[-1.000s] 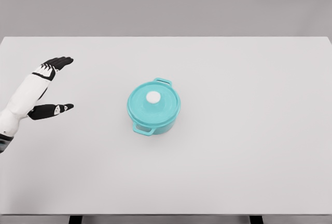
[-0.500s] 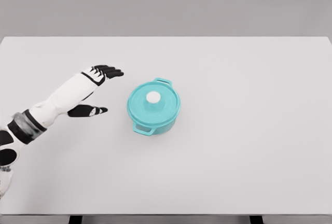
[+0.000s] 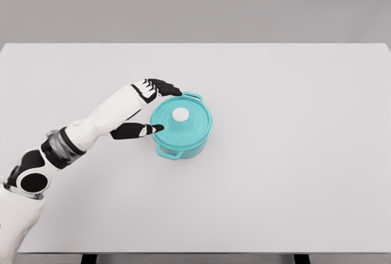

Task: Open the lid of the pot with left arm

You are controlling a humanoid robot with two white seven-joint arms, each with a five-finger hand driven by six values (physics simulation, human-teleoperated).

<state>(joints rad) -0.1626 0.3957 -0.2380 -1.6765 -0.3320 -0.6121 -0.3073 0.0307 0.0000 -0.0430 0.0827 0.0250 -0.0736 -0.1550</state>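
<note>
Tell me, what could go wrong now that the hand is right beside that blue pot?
The left hand is open at the pot's left edge, not yet over the white knob. Its fingers could nudge the pot sideways, or close on the lid's rim instead and slip.

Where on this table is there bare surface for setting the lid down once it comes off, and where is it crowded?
Bare table runs from the teal pot to the right edge, along the far edge behind it, and along the near edge in front. The crowded patch is left of the pot: the left hand hangs open at the lid, its arm crossing the near-left corner.
</note>
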